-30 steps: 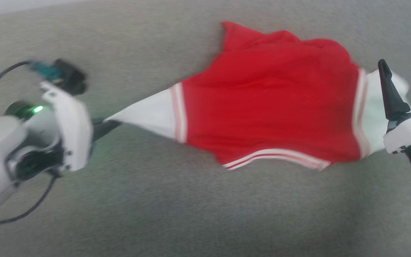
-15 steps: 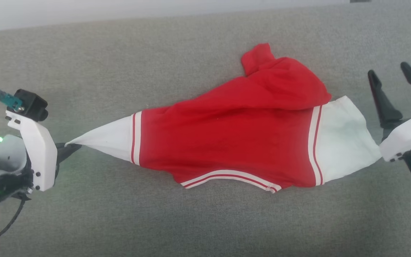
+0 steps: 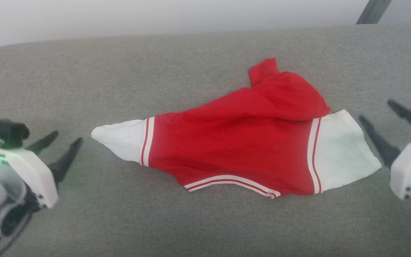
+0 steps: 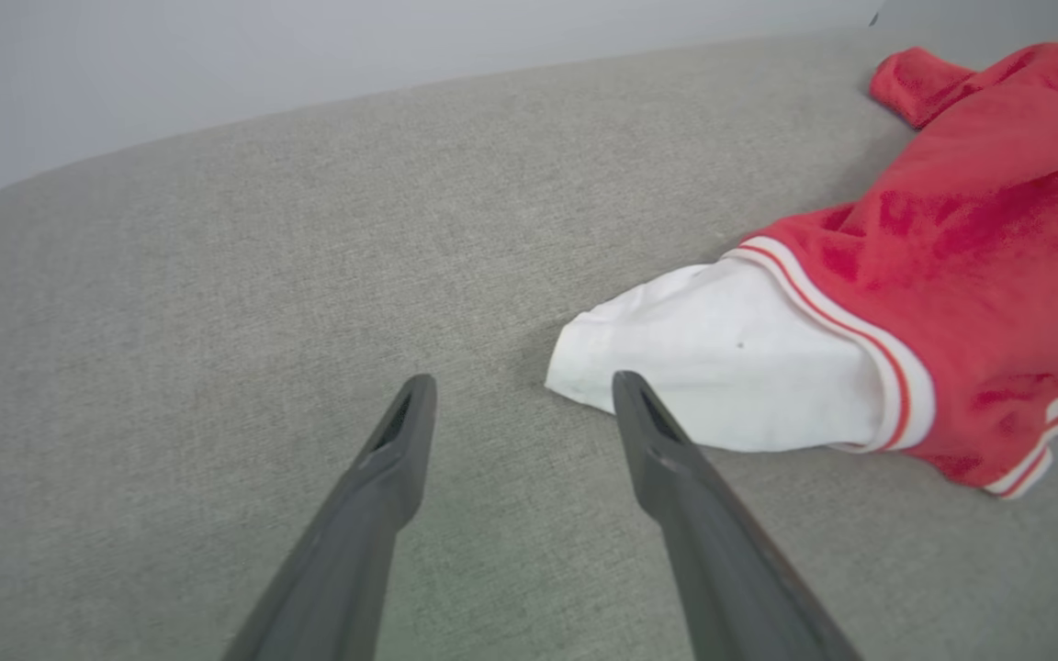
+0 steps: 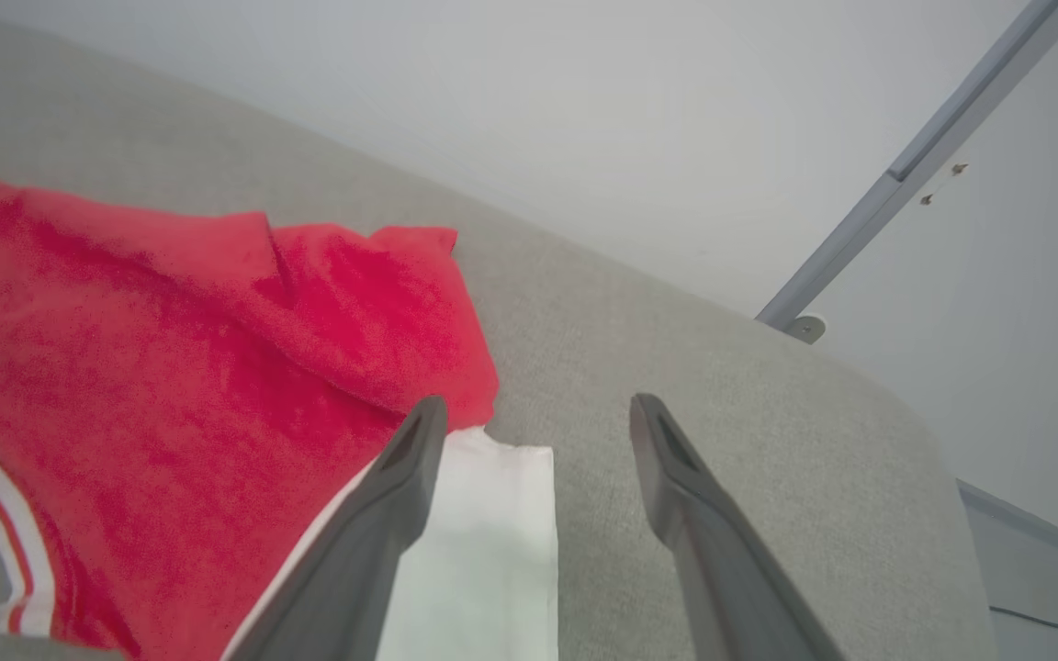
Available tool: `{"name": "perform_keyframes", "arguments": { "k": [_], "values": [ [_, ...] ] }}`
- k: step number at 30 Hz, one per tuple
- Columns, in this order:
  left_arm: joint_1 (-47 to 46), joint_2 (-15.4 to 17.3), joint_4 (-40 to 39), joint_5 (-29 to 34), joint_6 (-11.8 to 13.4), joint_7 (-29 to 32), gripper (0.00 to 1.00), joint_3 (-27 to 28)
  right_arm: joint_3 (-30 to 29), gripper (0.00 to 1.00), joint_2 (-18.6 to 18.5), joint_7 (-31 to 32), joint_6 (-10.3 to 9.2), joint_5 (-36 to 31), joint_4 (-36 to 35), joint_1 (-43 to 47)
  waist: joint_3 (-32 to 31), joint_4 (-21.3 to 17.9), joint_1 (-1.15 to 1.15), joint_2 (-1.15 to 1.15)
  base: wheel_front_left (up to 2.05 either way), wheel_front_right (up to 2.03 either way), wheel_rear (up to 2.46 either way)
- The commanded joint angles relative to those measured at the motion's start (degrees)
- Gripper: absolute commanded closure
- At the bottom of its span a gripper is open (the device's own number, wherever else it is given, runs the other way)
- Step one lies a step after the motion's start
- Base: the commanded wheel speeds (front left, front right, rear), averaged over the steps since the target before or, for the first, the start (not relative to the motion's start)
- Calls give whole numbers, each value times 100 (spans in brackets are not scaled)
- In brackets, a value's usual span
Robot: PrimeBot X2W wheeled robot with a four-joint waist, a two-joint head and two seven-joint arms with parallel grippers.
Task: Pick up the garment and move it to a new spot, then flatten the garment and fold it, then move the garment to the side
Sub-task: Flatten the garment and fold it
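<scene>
The garment (image 3: pixel 234 142) lies stretched sideways on the grey upholstered surface (image 3: pixel 155 221), red body in the middle and a white sleeve at each end. Part of the red cloth is folded over at the far right (a loose flap (image 3: pixel 287 92) with one corner sticking up). The left claw (image 3: pixel 68 136) is spread and empty, just short of the pointed left sleeve (image 3: pixel 120 137). The right claw (image 3: pixel 375 109) is also spread and holds nothing, close beside the right sleeve (image 3: pixel 344 153); it does not touch the cloth.
</scene>
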Motion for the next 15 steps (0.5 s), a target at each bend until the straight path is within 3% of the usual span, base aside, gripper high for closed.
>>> {"name": "perform_keyframes", "arguments": {
  "k": [1,5,9,12,15],
  "values": [
    [240,-67,-167,-13,151,-278,0,97,251,0,-338,183,-8,209,-187,160,-3,59,0,0,0,0,0],
    [618,-249,-630,118,566,-513,0,709,1013,0,-1419,786,-8,912,-697,363,67,162,0,0,0,0,0],
    [1463,-750,-1190,888,874,-513,0,2227,1550,0,-2327,1403,-8,1692,-1151,423,208,317,0,0,0,0,0],
    [2157,-1292,-1620,1641,957,-517,0,3385,1878,0,-2801,1795,-8,2089,-1419,310,334,440,0,0,0,0,0],
    [2890,-1899,-1943,2377,832,-517,0,4291,2186,0,-3105,2046,-8,2287,-1620,109,465,579,0,0,0,0,0]
  ]
}}
